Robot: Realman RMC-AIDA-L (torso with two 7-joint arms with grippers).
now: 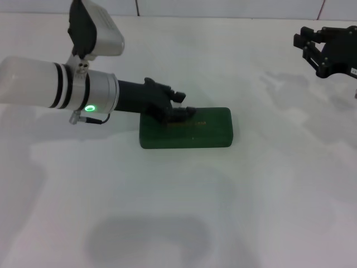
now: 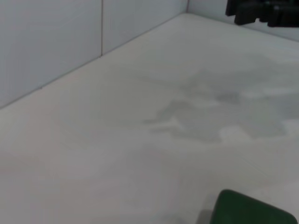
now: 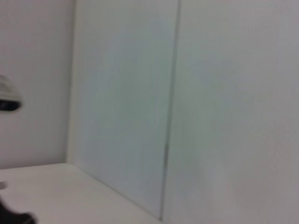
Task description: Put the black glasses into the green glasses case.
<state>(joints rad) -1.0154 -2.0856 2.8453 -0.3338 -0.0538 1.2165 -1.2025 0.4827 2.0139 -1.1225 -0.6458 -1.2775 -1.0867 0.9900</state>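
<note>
So the green glasses case (image 1: 187,129) is lying flat with its lid down, sitting around the middle of the white surface (image 1: 167,212), long side running across the head view, and you can make out the small gold lettering on top of the lid. The left gripper (image 1: 181,106) is reaching in from the robot's left and is right over the case's left end, black fingers (image 1: 179,113) moving just above the lid near the middle of its far edge, honestly can't tell if the gripper is spread or pressed together because the fingers bunch up dark against the case. No sign of the black glasses in any view, so can't say where they are, the lid being down hides whatever's inside. The left wrist view just catches one rounded green corner of the case (image 2: 252,210) at the edge, the rest is bare surface plus the other arm's dark gripper way off by the wall (image 2: 46,46). The right gripper (image 1: 304,47) hangs off at the far right, well apart from the case, its fingers look nearly closed with a small gap between them. The right wrist view is mostly pale wall panels (image 3: 187,93)
</note>
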